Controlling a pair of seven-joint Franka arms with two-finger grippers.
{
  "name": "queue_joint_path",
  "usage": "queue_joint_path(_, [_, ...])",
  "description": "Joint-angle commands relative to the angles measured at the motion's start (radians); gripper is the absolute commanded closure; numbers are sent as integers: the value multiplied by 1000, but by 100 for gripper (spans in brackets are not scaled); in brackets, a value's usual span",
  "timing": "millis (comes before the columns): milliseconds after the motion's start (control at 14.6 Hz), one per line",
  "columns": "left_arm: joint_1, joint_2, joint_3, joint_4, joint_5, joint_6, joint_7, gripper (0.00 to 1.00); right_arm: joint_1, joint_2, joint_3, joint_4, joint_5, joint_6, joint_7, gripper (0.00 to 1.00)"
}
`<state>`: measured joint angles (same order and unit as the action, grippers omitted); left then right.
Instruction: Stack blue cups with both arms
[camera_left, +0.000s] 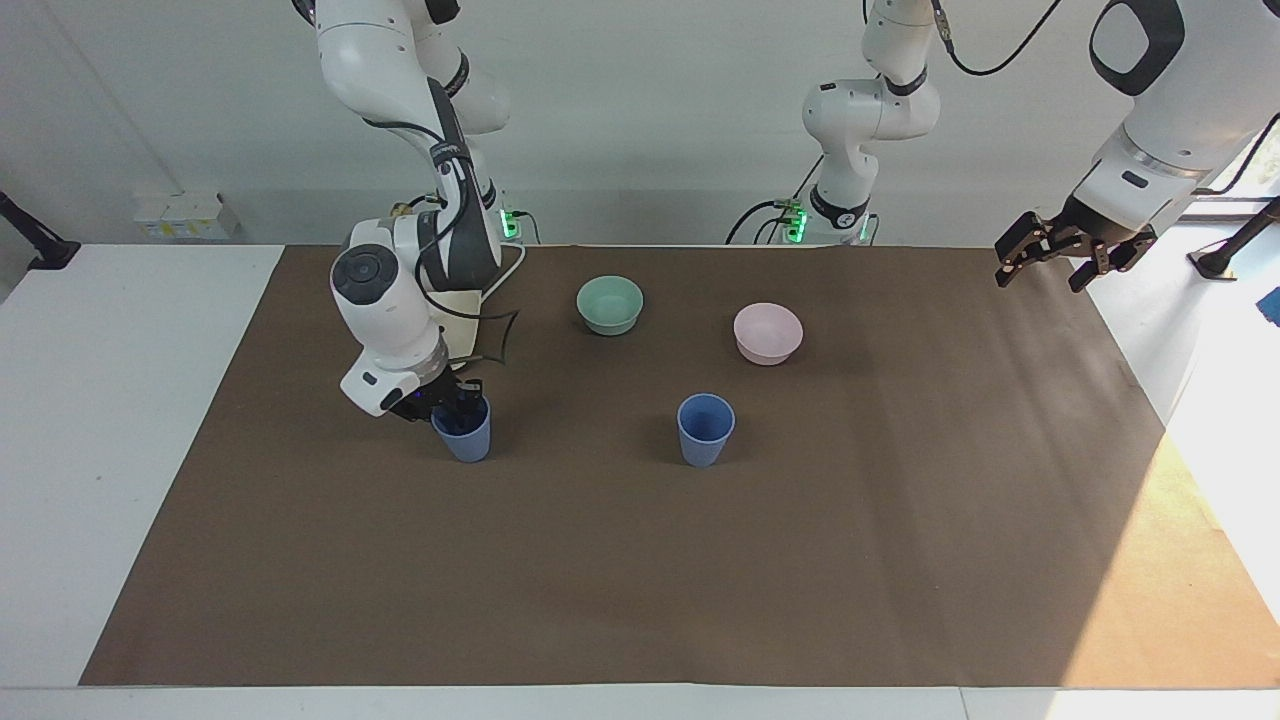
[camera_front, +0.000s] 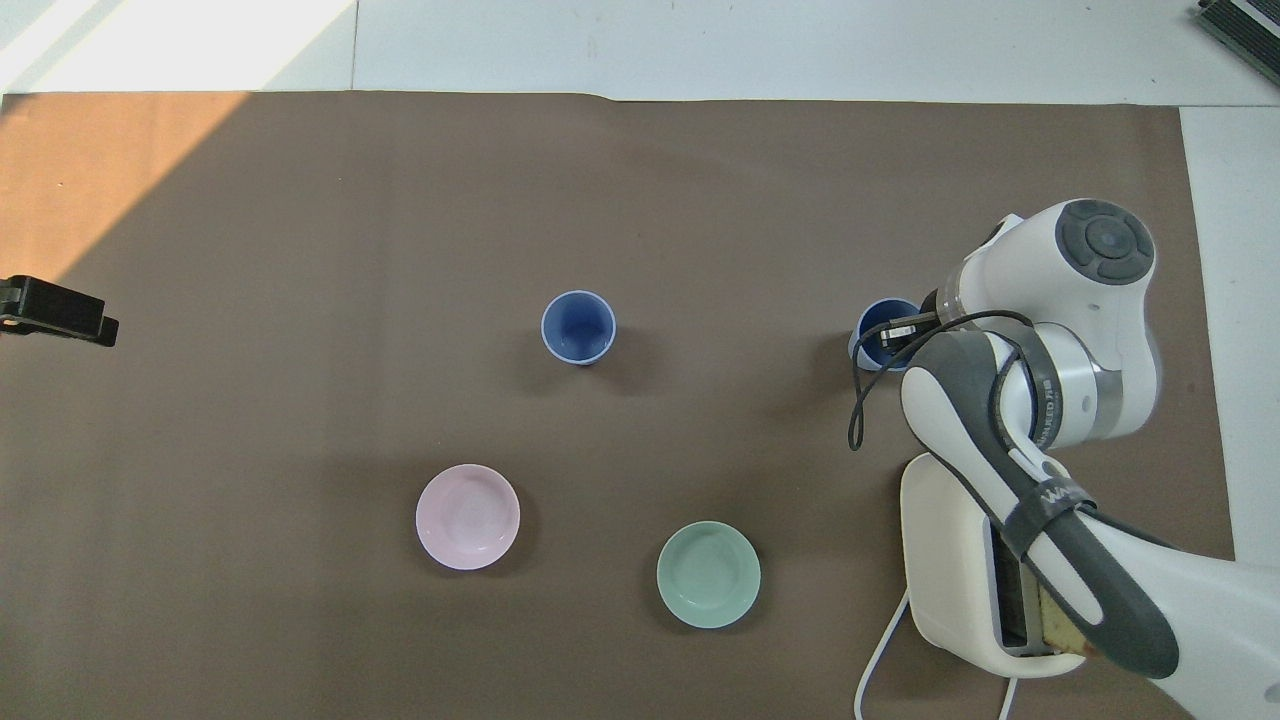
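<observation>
**Blue cup taken by the rim at the right arm's end**

Periwinkle and matte, the two blue cups stand upright and well apart on the brown mat of the worktop (camera_left: 900, 600). One blue cup (camera_left: 466, 436) sits toward the right arm's end, just in front of the toaster (camera_front: 950, 560); the other blue cup (camera_left: 705, 429) stands mid-mat, farther from the robots than the teal bowl (camera_left: 610, 304) and pink bowl (camera_left: 768, 332).

The right tool (camera_left: 452, 408) is down at the first cup's rim, one finger seemingly inside the mouth and one outside, pinching the wall. The left tool (camera_left: 1062, 262) waits over the mat's edge at the left arm's end, fingers spread.

These cups look light, stiff and thin-walled, likely plastic, so a rim pinch should carry one easily. The matte surface ought to give fair friction, yet the taper means a grip lower on the body could slide. A one-sided rim hold may let the cup swing or tilt when lifted, so nesting it into the other calls for a level, centred descent.
</observation>
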<state>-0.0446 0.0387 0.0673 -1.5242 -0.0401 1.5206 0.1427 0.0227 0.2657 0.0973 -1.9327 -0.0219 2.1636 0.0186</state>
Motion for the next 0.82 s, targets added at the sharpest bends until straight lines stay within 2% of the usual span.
queue_joint_path(0, [11, -16, -4, -14, 17, 24, 12, 0, 0, -28, 4, 17, 13, -43, 4, 100])
queue_joint_path(137, [9, -16, -4, -13, 19, 21, 8, 0, -1, -42, 10, 90, 14, -141, 7, 100])
queue_joint_path(343, [11, -16, -4, -13, 19, 18, 8, 0, -1, -49, 37, 260, 19, -333, 15, 100])
queue_joint_path(617, [9, -16, -4, -13, 19, 18, 8, 0, 22, -46, 84, 371, 26, -384, 127, 100])
queue_joint_path(754, [9, -16, -1, -13, 19, 18, 8, 0, 78, -31, 101, 418, 20, -406, 220, 100])
